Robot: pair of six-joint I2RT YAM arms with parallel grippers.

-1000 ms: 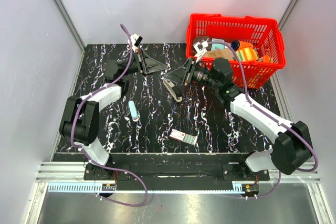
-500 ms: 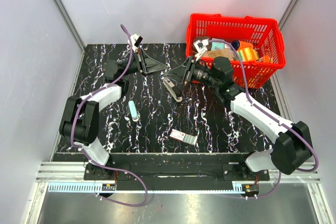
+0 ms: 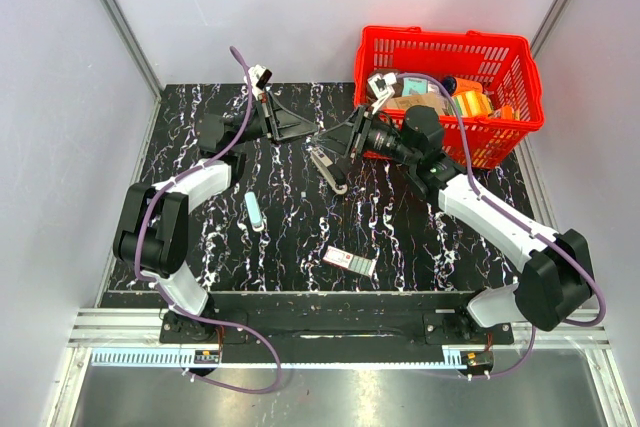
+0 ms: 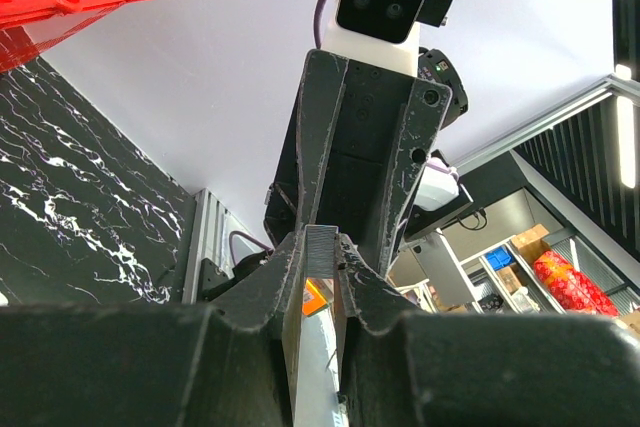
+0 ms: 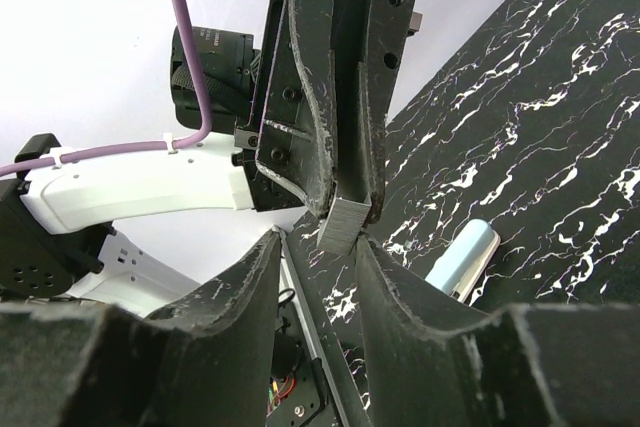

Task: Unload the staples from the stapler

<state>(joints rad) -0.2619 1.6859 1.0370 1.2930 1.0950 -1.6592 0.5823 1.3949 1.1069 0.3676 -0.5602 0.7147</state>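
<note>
At the far left of the black marbled table, the left arm bends round toward the middle. One pale blue-white tube lies just right of that arm, near the front and apart from everything else.

The left gripper points right, its jaws clamped on one short silvery strip of staples. The strip juts from its fingertips and is held above the table.

One stapler lies on the table just in front of and below the spot where the two claws meet. Neither claw touches it. One small pink-and-white box lies nearer the front edge, well apart from the stapler.

The right gripper faces the left one tip to tip. Its jaws stand apart on either side of the strip's free end, with a gap showing on one side only.

Behind the right arm's wrist stands one red basket, filled with mixed items. The arm and its cable cross the basket's front left corner.
</note>
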